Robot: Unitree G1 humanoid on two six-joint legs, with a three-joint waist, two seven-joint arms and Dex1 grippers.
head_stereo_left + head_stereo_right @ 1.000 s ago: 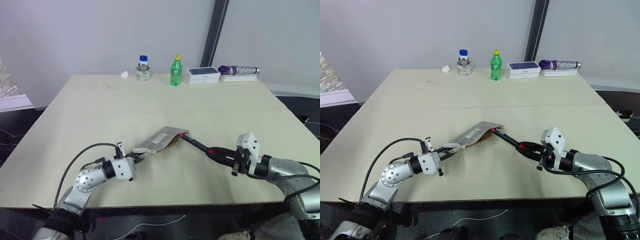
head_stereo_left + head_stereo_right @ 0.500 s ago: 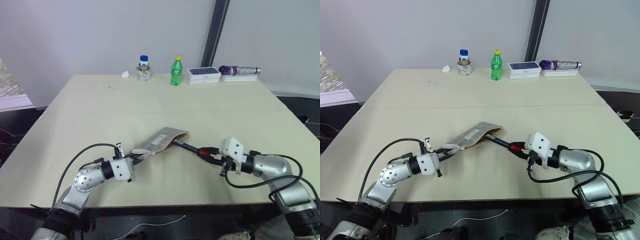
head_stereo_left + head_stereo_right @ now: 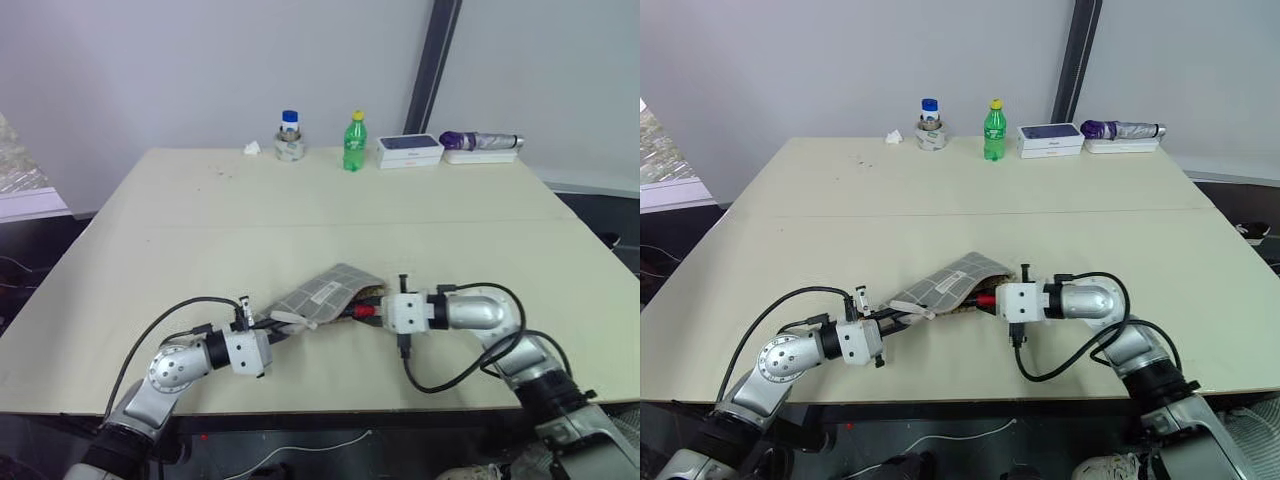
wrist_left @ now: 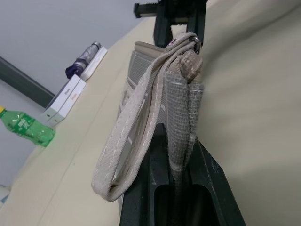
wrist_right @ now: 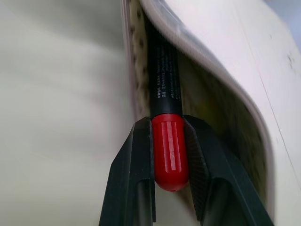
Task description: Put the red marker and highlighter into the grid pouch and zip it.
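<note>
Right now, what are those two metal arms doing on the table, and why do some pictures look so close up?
Those are the two arms of a robot that stands at the table. Each arm ends in a gripper, a pincer with two black fingers. Two pictures come from cameras in the robot's head, looking down over its arms. The other two come from small cameras on its wrists, so they look very close up.

The left gripper is pinching one end of a grey grid pouch to hold it steady. The right gripper is holding a red marker by its red end and sliding the black part into the pouch's open mouth.

At the far edge of the table stand a green bottle, a small jar with a blue lid, a flat box and a folded umbrella.
</note>
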